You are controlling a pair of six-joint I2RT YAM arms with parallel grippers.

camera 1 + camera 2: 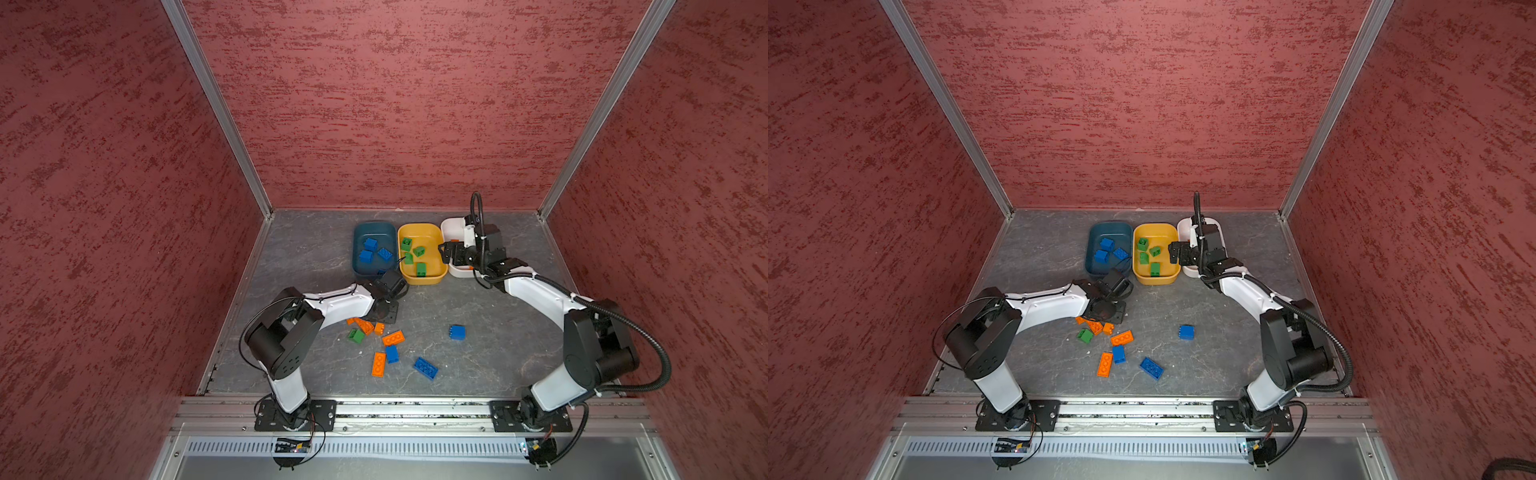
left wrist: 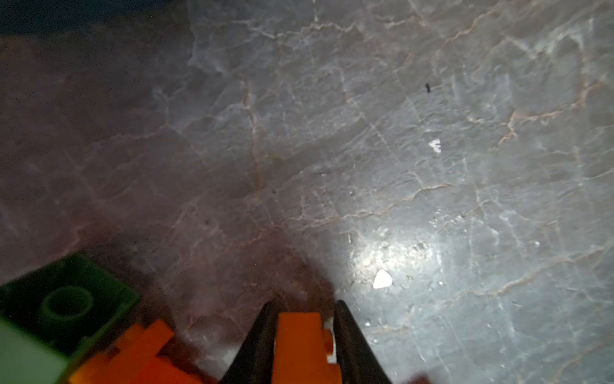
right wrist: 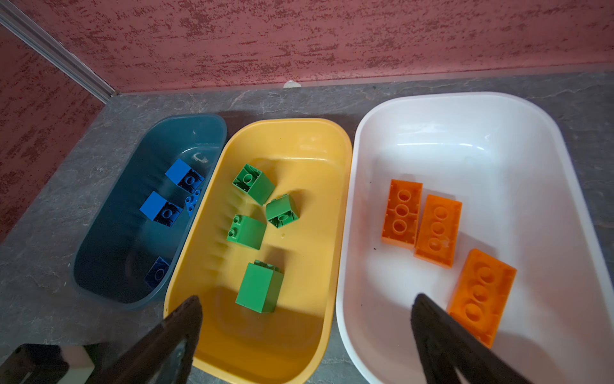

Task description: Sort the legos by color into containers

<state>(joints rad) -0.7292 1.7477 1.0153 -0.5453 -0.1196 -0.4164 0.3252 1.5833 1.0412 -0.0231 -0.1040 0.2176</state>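
Orange brick [image 2: 304,345] between the left jaws runs off the frame edge; just beside them, the green brick [image 2: 66,286] is blurred and cropped too.

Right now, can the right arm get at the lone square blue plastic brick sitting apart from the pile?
Probably yes. The square blue plastic brick sits alone on the grey tabletop, on the side of the right arm, with nothing beside it. That arm's jaws stand open and empty.

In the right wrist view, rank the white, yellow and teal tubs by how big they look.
1. white tub
2. yellow tub
3. teal tub
Nearness makes this unsure: the teal one lies farthest from the camera, so true sizes may match.
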